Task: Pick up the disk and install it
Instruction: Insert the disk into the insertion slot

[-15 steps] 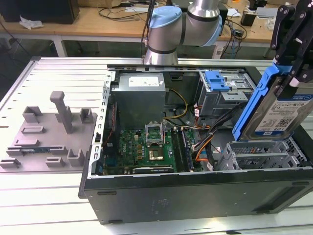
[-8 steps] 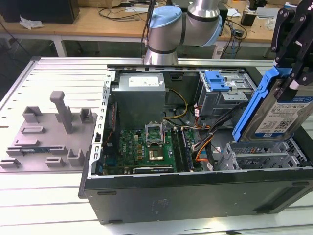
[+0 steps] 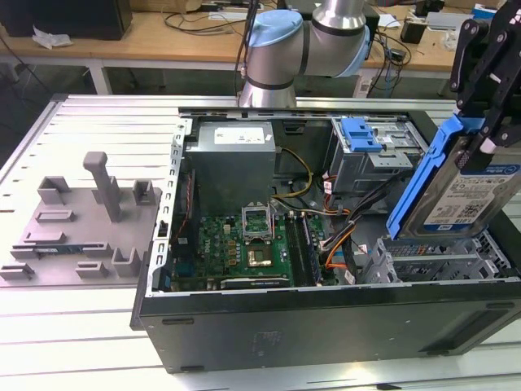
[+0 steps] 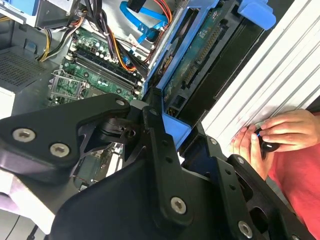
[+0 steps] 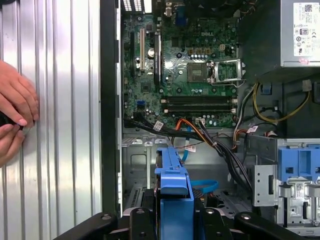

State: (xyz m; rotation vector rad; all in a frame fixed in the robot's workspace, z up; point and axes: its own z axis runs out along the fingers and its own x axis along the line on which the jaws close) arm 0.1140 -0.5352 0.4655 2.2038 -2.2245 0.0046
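The disk (image 3: 464, 191), a silver drive with a white-and-blue label in a bright blue carrier, hangs tilted on edge over the open computer case (image 3: 326, 318), at the exterior view's right. My gripper (image 3: 482, 138) is shut on its upper end. The second wrist view has the disk's (image 4: 200, 55) green underside running away from my black fingers (image 4: 155, 135). In the first wrist view the blue carrier (image 5: 172, 182) sticks out from between my fingers (image 5: 140, 217), above the metal bay (image 5: 137, 160) and cables inside the case.
A metal drive cage (image 3: 370, 151) with a blue latch stands at the case's back, beside the power supply (image 3: 232, 159). The motherboard (image 3: 244, 244) and loose cables (image 3: 342, 236) lie below. A person's hands (image 5: 15, 110) rest on the ribbed table. A grey fixture (image 3: 81, 220) sits at the left.
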